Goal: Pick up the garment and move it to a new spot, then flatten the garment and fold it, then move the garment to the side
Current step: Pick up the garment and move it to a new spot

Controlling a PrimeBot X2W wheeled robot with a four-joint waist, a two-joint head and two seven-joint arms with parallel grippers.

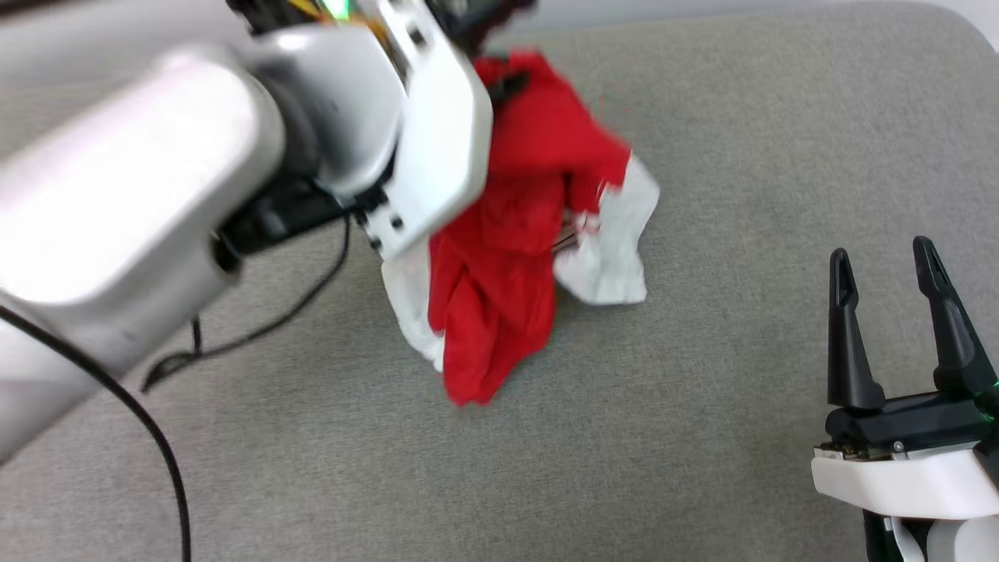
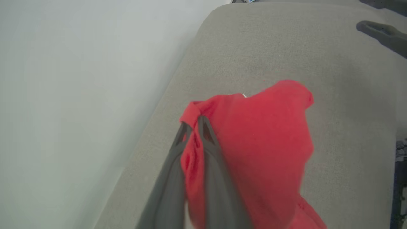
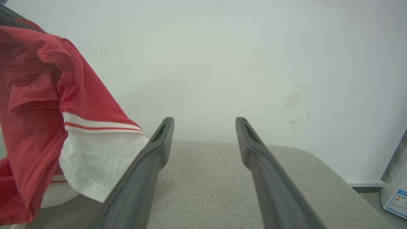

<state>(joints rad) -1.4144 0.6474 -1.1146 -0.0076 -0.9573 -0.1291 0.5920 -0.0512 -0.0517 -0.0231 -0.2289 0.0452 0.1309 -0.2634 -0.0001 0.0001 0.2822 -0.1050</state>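
Head view, counting first: one red jersey shirt [image 1: 531, 234], bunched and hanging over the grey upholstered cushion [image 1: 702, 406], white sleeve cloth showing at two places, one on each side of the red bundle; cannot tell whether the lower end touches the cushion. Held up near the top edge, behind the pale left forearm [image 1: 133, 195]. Two black cables [image 1: 257, 328] looping below that forearm. Right gripper [image 1: 882, 261] at lower right, well apart from the shirt, two dark fingers spread wide with nothing between them. Left wrist view: left gripper [image 2: 193, 122] pinched almost closed on a fold of the shirt [image 2: 264, 149], red cloth squeezed between both fingers, the rest draping to the right above the cushion [image 2: 254, 47]. Right wrist view: right gripper [image 3: 205, 122] spread wide over bare cushion [image 3: 203, 178]; shirt [image 3: 35, 105] hanging at left, one white sleeve [image 3: 101, 159] topped by striped trim [image 3: 101, 127], bands white, red, white. As for writing: one small printed label [image 3: 396, 202] at the lower right edge, blue heading, too small to read. Faint scuff marks [image 3: 295, 98] on the pale wall [image 3: 222, 63].
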